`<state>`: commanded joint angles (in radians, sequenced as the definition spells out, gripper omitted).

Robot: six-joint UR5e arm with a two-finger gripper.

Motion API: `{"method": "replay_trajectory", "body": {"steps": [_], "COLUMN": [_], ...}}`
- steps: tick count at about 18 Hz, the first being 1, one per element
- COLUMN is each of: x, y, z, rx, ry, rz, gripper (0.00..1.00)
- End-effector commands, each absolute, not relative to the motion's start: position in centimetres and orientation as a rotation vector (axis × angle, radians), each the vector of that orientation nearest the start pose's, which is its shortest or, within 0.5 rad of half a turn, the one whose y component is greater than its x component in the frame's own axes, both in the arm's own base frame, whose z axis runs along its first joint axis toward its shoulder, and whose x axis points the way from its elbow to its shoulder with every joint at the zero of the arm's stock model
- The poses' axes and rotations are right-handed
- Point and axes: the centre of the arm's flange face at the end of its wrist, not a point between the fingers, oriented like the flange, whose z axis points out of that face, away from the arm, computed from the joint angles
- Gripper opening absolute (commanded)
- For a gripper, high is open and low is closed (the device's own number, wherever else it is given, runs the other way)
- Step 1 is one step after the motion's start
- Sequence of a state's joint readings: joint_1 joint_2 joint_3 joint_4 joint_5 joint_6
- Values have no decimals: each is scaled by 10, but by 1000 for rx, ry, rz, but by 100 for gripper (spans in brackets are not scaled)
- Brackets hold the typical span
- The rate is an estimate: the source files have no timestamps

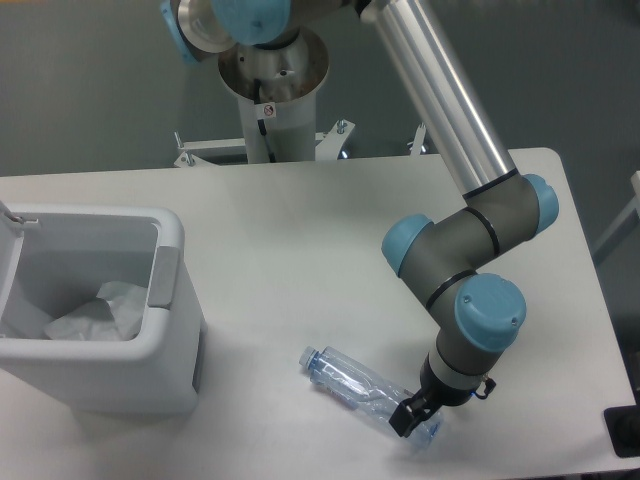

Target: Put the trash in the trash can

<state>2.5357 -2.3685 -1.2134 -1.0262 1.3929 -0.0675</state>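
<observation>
A crushed clear plastic bottle (352,383) lies on the white table near its front edge, with the blue cap pointing left toward the trash can. My gripper (405,420) is coming down at the bottle's right end, its dark fingers just above the base; the wrist hides how the jaws stand. The white trash can (166,272) stands open at the left edge of the table. A crumpled white sheet (100,313) lies inside it.
The arm's base column (270,90) rises behind the table's far edge. A dark object (625,430) sits at the front right corner. The can's lid (8,225) stands raised at the far left.
</observation>
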Motion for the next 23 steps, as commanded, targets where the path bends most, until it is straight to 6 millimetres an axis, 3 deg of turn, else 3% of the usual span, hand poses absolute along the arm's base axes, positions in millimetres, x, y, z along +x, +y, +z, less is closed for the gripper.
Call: {"method": "replay_trajectory", "body": {"steps": [8,16,23], "x": [-546,-547,-540], "y": [562,568,571], "z": [198,190,193], "rx": [-2591,-2599,-2602], "ry": [-1456,-1450,-1436], "rz": [-173,-143,-146], "gripper": [97,89,70]}}
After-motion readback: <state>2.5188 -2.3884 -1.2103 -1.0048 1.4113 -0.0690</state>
